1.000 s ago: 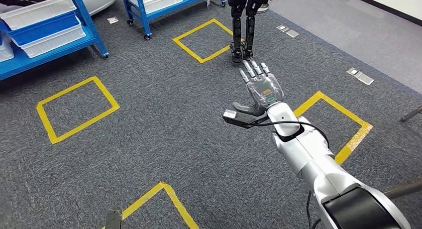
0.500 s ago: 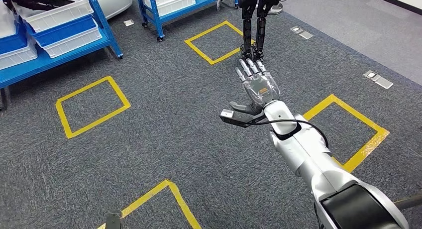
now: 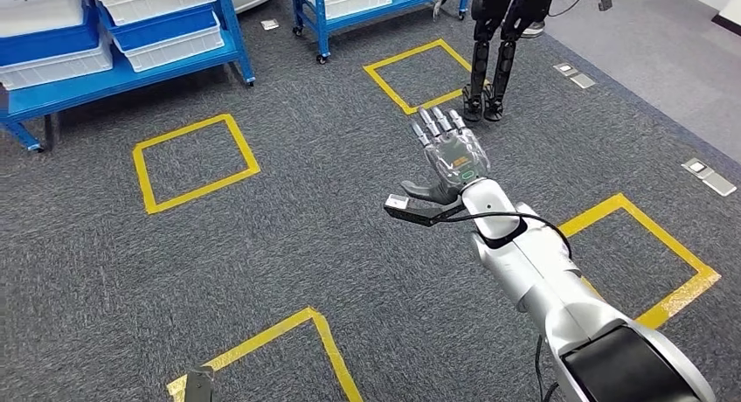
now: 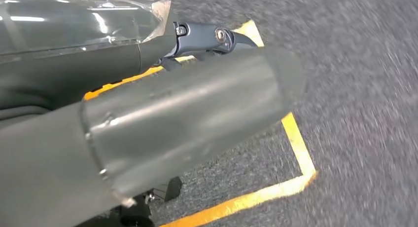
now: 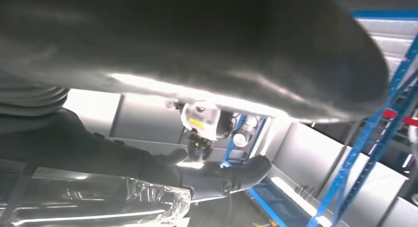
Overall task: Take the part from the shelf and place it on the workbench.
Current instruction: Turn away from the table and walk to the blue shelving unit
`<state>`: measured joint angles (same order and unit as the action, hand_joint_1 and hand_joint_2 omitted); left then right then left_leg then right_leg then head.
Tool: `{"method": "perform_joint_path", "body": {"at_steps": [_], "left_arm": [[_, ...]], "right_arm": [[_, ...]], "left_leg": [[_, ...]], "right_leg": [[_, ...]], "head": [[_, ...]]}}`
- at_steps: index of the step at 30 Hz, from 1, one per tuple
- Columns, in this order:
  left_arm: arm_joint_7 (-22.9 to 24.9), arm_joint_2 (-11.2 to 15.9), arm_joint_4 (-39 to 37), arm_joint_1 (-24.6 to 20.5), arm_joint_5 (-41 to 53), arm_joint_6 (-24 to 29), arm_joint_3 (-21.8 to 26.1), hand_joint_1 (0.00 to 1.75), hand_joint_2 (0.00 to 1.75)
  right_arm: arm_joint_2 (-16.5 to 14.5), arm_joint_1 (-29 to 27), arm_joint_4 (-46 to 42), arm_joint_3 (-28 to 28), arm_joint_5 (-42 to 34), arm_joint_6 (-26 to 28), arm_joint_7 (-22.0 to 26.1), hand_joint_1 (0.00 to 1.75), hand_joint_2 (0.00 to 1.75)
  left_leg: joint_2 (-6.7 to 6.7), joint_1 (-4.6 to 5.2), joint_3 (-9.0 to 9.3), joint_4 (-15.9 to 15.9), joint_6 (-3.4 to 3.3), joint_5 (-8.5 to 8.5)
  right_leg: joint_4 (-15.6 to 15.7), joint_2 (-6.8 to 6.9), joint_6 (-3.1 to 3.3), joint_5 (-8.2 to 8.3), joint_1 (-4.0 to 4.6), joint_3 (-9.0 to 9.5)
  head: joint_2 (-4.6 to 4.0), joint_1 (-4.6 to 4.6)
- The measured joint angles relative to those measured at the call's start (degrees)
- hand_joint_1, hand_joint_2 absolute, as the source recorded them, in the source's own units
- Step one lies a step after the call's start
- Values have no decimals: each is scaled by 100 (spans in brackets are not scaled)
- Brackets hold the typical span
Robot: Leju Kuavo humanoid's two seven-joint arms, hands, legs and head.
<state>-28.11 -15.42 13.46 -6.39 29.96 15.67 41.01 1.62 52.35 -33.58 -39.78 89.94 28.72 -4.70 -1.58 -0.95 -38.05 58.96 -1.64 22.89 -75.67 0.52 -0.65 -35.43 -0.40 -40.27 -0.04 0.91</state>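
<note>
My whole head view has swung since a second ago: the blue shelf (image 3: 105, 70) with its white and blue bins (image 3: 162, 22) has slid from the far left toward the middle of the far edge, and the yellow floor squares (image 3: 194, 162) have drifted right along with it, so I read this as the body turning toward the shelf, not as anything on the floor moving. My right hand (image 3: 450, 153) sits in about the same place in the view as before, held out ahead of me over the grey carpet (image 3: 306, 245) with its fingers (image 3: 434, 122) spread and straight and nothing in its palm. My left hand (image 4: 148, 118) hangs low, and its wrist camera looks down past a thick grey thumb at carpet and a yellow tape corner; I cannot tell from that how its fingers are set. The other robot (image 3: 494, 48) stands at the far right by another taped square. As for the part, I cannot pick it out; I judge it lies in one of the shelf bins, which are well apart from my hand. So the task has barely begun: I take this as the approach, with the reach and the grasp not yet started, and no worktop to be seen yet.
</note>
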Motion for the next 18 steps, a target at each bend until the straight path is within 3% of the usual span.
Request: {"method": "perform_joint_path", "body": {"at_steps": [1, 2, 4, 6, 8, 10, 12, 14, 15, 16, 18], "left_arm": [[0, 1, 0, 3, -2, 1, 1, 0, 0], [0, 0, 0, 6, -3, 2, 1, 0, 0], [0, 0, 0, 6, -4, 2, 1, 0, 0], [0, 2, 0, 7, -4, 2, 1, 0, 0], [0, 1, 0, 19, -4, 2, 1, 0, 0], [0, 1, 0, 41, -4, 1, 1, 0, 0], [0, 1, 0, 47, -3, -5, -1, 0, 0], [2, 1, 0, 40, 2, -15, -4, 0, 0], [8, 3, 0, 39, 3, -19, -5, 0, 0], [16, 7, 0, 38, 5, -23, -5, 0, 0], [32, 20, 0, 34, 9, -26, -5, 0, 0]], "right_arm": [[3, -10, 2, 0, 0, 0, 0, 0, 0], [4, -12, 3, 0, 0, 0, 0, 0, 0], [8, 3, 3, -1, 1, 0, 0, 0, 0], [4, 13, 3, -2, 1, 0, 0, 0, 0], [-14, 12, 3, -4, 1, 0, 1, 0, 0], [-28, 17, 2, -4, 2, 0, 1, 0, 0], [-34, 20, 2, -4, 2, 0, -1, 0, 0], [-27, 8, 2, -4, 2, 0, -4, 0, 0], [-20, -1, 3, -4, 2, 0, -5, 0, 0], [-15, -9, 3, -5, 2, 0, -5, 0, 0], [-11, -15, 3, -5, 2, 0, -6, 0, 0]], "left_leg": [[-53, -6, -2, 1, 9, -8], [-102, -15, -2, 2, 23, -17], [-189, -24, -9, 3, 75, -43], [-243, -17, -27, -10, 146, -78], [-285, -19, -38, -51, 224, -125], [-192, -21, -85, 37, 277, -42], [-13, -13, -298, 572, 301, 308], [51, -12, -648, 1394, 321, 686], [59, -17, -762, 1643, 329, 746], [74, -20, -778, 1672, 331, 694], [181, -25, -498, 1083, 322, 331]], "right_leg": [[95, -7, -49, 73, -16, 45], [401, -23, -102, 214, -38, 196], [1224, -145, -178, 523, -77, 593], [1607, -233, -140, 678, -70, 762], [1613, -181, -50, 732, -47, 754], [1634, -114, 40, 779, -81, 761], [1649, -51, 110, 801, -108, 769], [1646, 24, 138, 790, -97, 771], [1642, 66, 148, 781, -93, 773], [1639, 106, 158, 771, -90, 776], [1631, 175, 151, 733, -86, 796]], "head": [[0, 1], [0, 1], [0, -6], [0, -3], [0, 1], [0, 7], [0, 33], [0, 46], [0, 46], [0, 47], [0, 48]]}}
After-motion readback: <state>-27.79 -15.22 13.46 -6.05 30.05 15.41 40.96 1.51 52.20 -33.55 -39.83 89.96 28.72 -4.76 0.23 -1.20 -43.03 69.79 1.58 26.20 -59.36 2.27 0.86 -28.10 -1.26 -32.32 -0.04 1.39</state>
